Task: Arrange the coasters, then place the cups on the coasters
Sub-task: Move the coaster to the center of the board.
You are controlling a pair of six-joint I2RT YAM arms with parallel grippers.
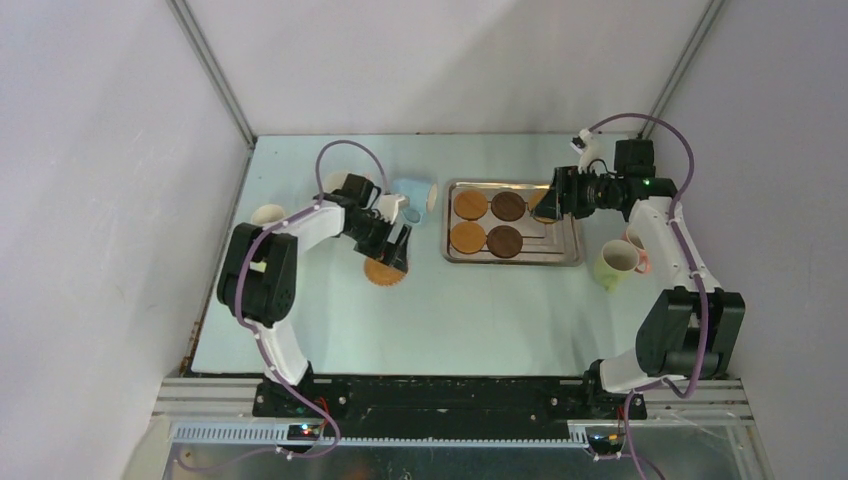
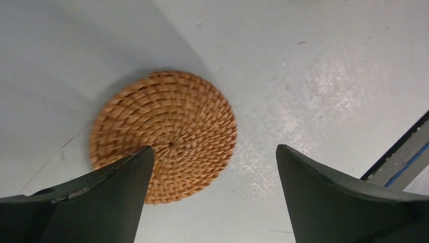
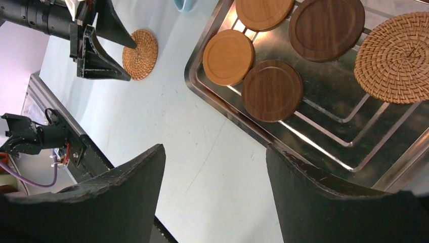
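Note:
A woven tan coaster [image 1: 383,272] [image 2: 164,134] lies flat on the table left of the tray. My left gripper [image 1: 397,254] [image 2: 212,152] hangs open just above its edge, nothing between the fingers. On the steel tray [image 1: 560,250] [image 3: 324,126] lie two tan wooden coasters [image 3: 228,56], two dark brown ones [image 3: 271,90] and a second woven coaster [image 3: 397,56]. Over the tray's right end my right gripper [image 1: 546,206] [image 3: 215,152] is open and empty. A light blue cup [image 1: 412,191] lies on its side behind the left gripper. A green cup [image 1: 618,264] and a pink cup [image 1: 641,243] stand at the right.
A pale yellow cup [image 1: 267,215] stands near the table's left edge beside the left arm. The enclosure walls close in the back and both sides. The black rail of the arm bases [image 1: 450,395] runs along the near edge.

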